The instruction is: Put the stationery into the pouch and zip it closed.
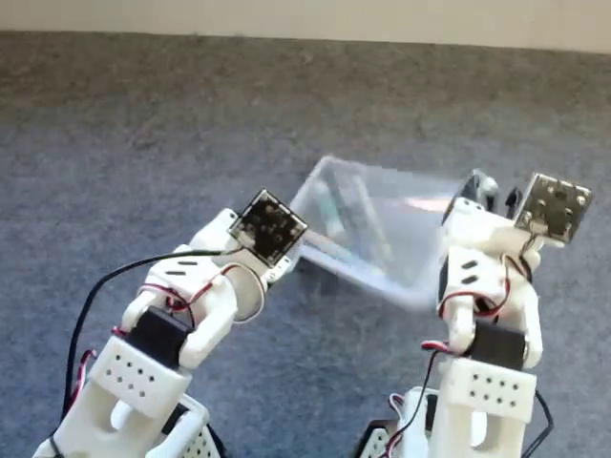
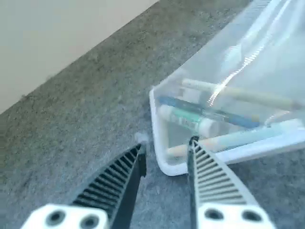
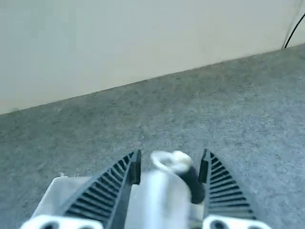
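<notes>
Left wrist view: our left gripper (image 2: 167, 144) straddles a corner of the clear pouch (image 2: 248, 62), unclenched, likely bracing it. Our right gripper (image 3: 171, 152) straddles the zipper pull (image 3: 167, 162), seemingly for closing.

Indoor robotics test station, of lab or hobby-workshop type; exact premises not determinable. Evidence noted:
- Desk (image 1: 143, 124) covered from wall to near edge in grey short-pile, carpet-like cloth.
- Plain cream wall (image 3: 119, 38) directly behind the desk.
- Left arm (image 1: 181, 324) and right arm (image 1: 487, 315), white plastic, set side by side at the near edge.
- Red, black and white servo wires (image 1: 177, 296) looped bare along the joints.
- Black cable (image 3: 294, 28) running up the wall.
</notes>
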### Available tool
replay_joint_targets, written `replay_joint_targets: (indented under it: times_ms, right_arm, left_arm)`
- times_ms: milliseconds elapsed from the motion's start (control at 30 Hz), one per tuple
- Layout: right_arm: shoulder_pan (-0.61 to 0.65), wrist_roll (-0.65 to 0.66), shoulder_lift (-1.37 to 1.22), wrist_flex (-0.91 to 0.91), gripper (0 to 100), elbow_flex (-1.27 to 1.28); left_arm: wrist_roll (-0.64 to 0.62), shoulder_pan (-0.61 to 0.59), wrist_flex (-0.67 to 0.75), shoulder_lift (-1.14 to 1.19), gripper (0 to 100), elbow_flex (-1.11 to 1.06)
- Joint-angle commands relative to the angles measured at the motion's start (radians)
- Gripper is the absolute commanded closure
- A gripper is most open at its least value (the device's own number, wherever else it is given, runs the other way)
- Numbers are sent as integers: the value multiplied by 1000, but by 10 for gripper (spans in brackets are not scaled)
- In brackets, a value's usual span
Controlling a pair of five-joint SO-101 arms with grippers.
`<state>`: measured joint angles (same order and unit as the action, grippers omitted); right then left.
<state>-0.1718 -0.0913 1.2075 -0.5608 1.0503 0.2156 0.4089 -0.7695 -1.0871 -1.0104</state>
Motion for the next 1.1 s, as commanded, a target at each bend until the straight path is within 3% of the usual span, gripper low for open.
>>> replay_joint_targets:
  times_ms: [0, 333, 467, 700, 1067]
  right_arm:
    - [-2, -6, 94, -56, 813, -31]
    - [47, -3, 154, -101, 814, -28]
    - [73, -3, 154, -156, 817, -33]
    - [166, 2, 159, -166, 991, -28]
    - [315, 2, 160, -168, 995, -27]
  left_arm:
    - [-12, -10, -3, 4, 828, 16]
    - [-18, -12, -2, 5, 832, 16]
    - [-75, -35, -2, -1, 833, 16]
    - [-74, -68, 29, -2, 986, 15]
    - [-74, -160, 48, -4, 993, 41]
